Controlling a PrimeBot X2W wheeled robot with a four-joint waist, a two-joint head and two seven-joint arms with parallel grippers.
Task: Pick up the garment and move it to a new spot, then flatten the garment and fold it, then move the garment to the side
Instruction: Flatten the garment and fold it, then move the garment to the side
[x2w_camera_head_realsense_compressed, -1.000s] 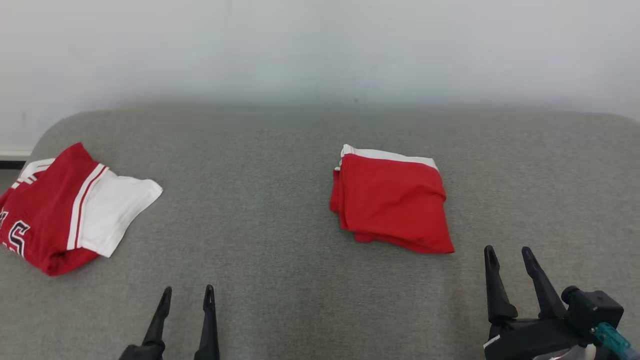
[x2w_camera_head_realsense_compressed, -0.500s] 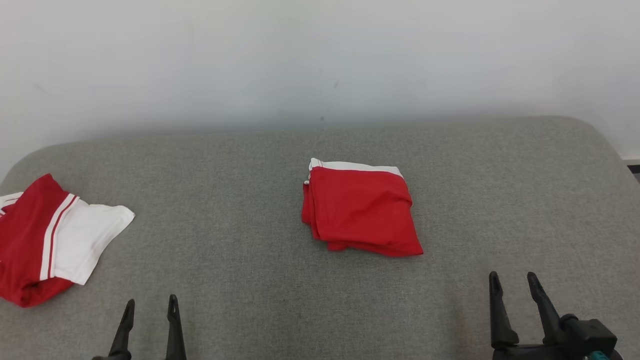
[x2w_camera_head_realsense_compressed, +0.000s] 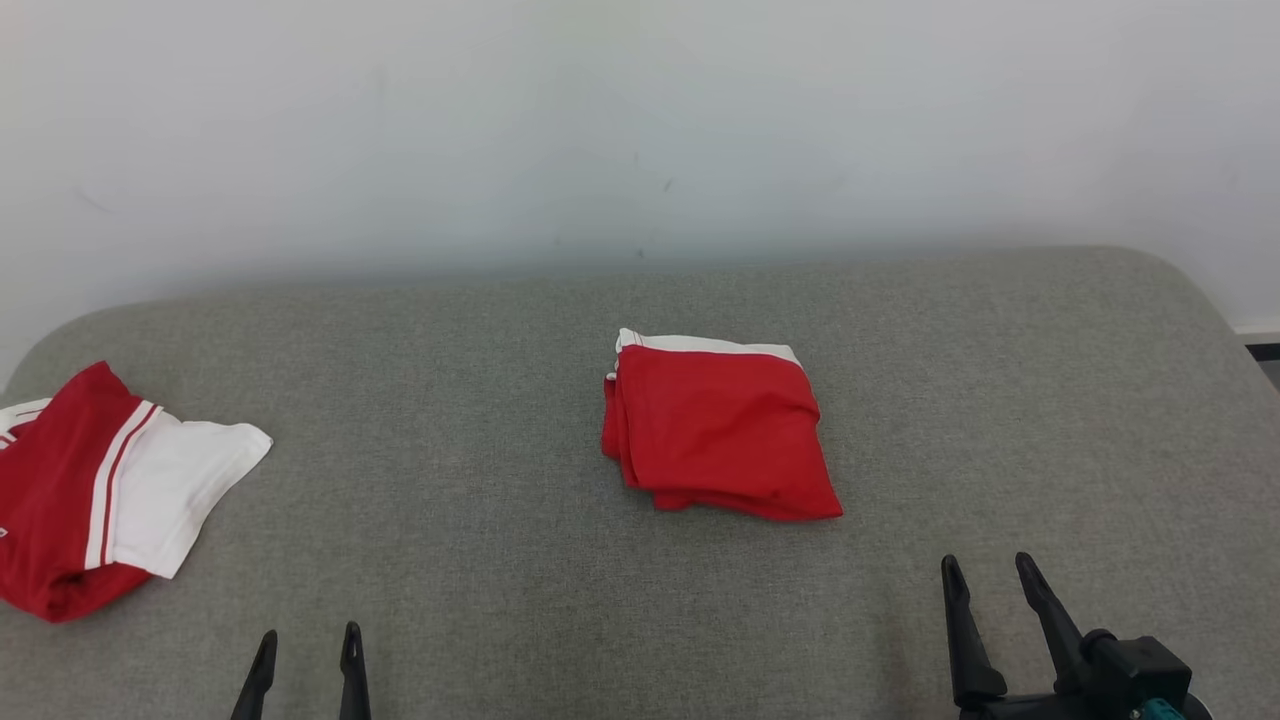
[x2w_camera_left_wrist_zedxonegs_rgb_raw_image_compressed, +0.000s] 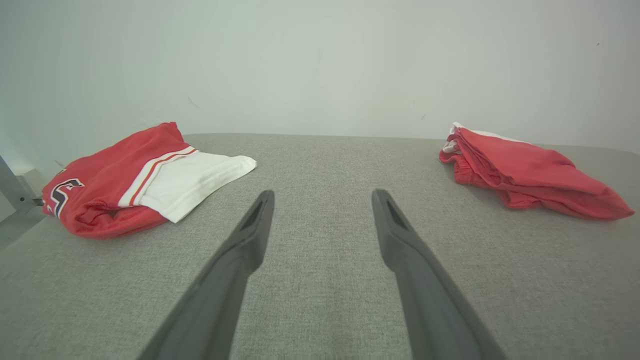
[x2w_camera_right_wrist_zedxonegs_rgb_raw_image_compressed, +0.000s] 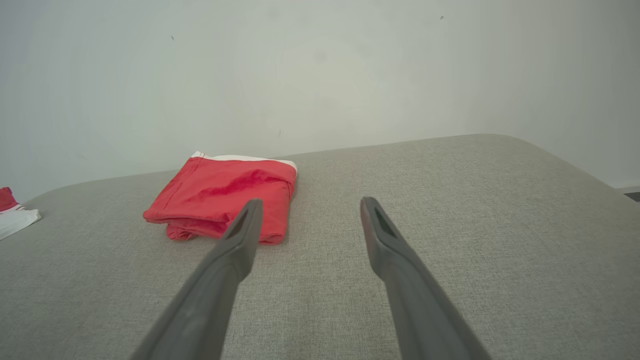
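Left hand (x2w_camera_head_realsense_compressed: 309, 632) and right hand (x2w_camera_head_realsense_compressed: 986, 560) were both spread wide, empty. Folded red garment (x2w_camera_head_realsense_compressed: 715, 435), soft, roughly square, white-edged, lay on grey woven bench (x2w_camera_head_realsense_compressed: 480, 360) ahead of me.

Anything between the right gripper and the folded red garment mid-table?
Nothing visible. Bare grey surface lies between the open right gripper and the folded red garment. The red-and-white jersey lies far off to the left, out of that path.
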